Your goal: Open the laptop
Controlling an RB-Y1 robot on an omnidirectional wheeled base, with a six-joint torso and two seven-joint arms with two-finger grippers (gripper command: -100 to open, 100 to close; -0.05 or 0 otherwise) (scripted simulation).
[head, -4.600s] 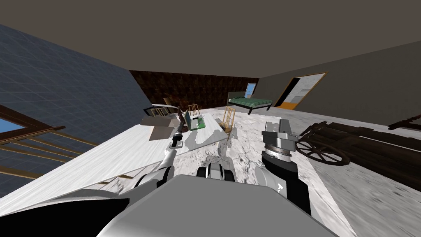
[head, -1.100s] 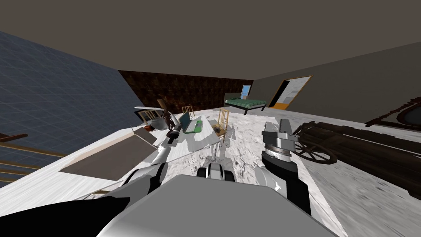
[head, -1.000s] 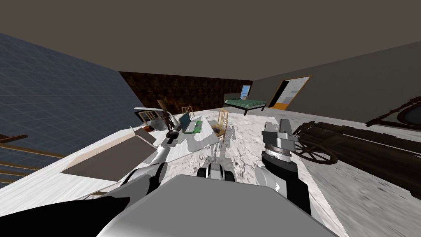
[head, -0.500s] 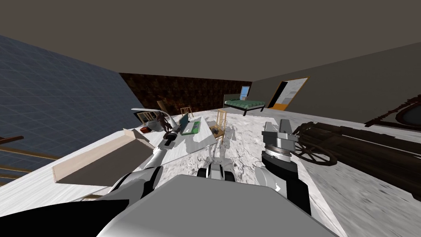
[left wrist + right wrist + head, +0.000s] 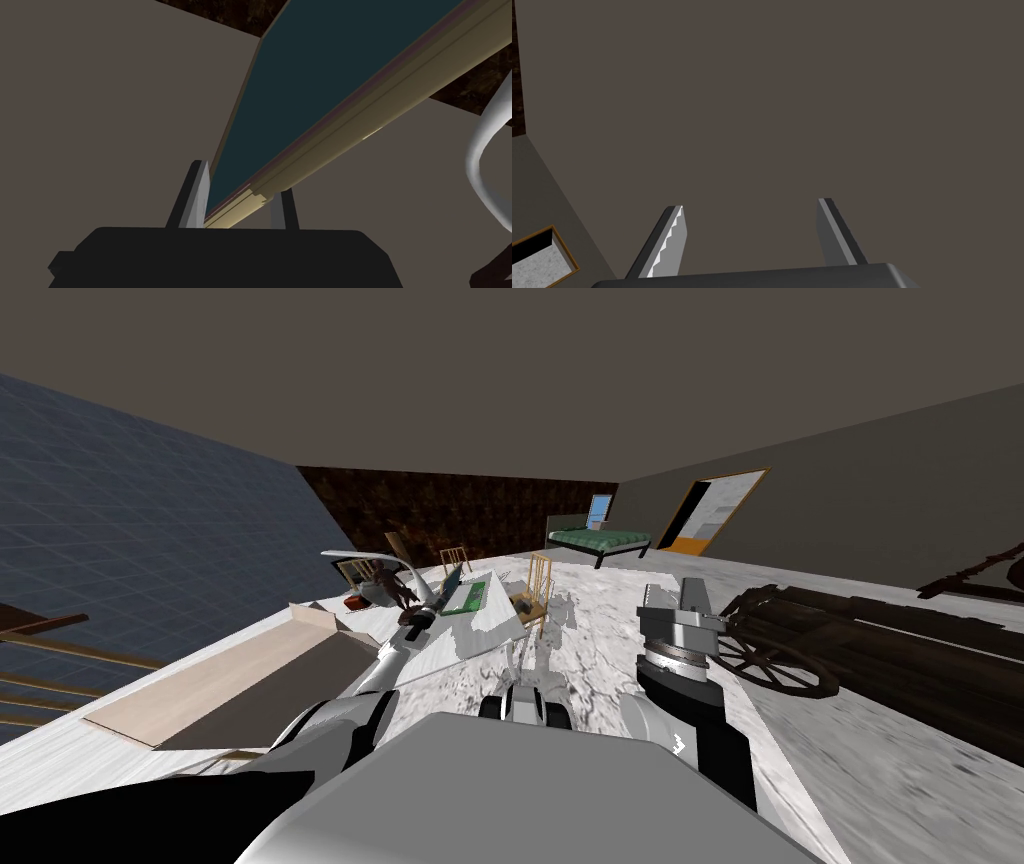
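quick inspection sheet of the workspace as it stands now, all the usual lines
surface: white desk ahead on my left.
job's things: laptop on the desk, partly open, with its teal lid raised over a green base.
clutter: dark figurine and flat tan board on the desk; wooden chair beside it.
grippers: left gripper partly open around the edge of the laptop's lid; right gripper open, raised clear of the desk.
cables: nothing seen.
surroundings: bed and doorway at the far end; dark wooden cart on my right.
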